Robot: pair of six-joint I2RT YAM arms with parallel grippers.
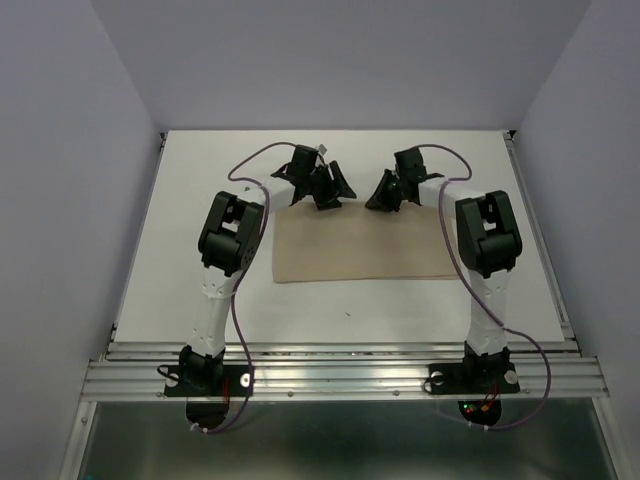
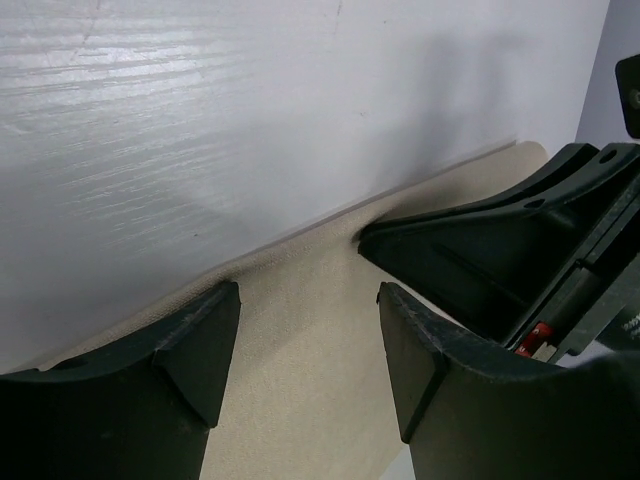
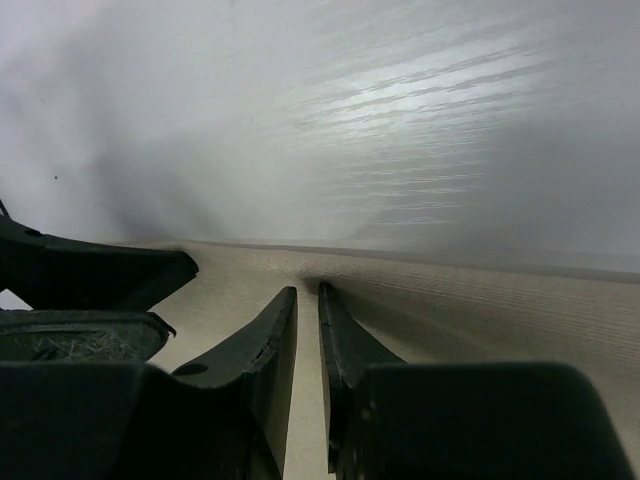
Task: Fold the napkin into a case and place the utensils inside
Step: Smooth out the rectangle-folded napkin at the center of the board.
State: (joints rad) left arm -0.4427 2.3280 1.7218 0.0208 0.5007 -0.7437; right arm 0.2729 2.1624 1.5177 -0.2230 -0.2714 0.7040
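Napkin: the napkin (image 1: 365,250) is lying flat on the bench (image 1: 330,310) as a wide tan oblong, its long edges running left to right, between the two arms.
Fold state: it is looking broad rather than narrow, so I am judging the folding to be at an early stage at most. Whether one layer is lying over another cannot be told from here.
Case: no narrow pocket is showing yet.
Utensils: none are appearing in any view, so loading them is not yet done.
Left end effector: the left end effector (image 1: 328,192) is hovering low over the napkin's far edge, and its fingers (image 2: 205,350) are standing well apart with bare cloth between them, gripping nothing.
Right end effector: the right end effector (image 1: 383,193) is sitting just beside the left one at the same far edge, and its fingers (image 3: 275,340) are drawn almost together with only a thin slit between. Whether cloth is pinched there cannot be told.
Remaining: I am reckoning nearly everything is left, namely narrowing folds, forming the pocket, then fetching and inserting the utensils.
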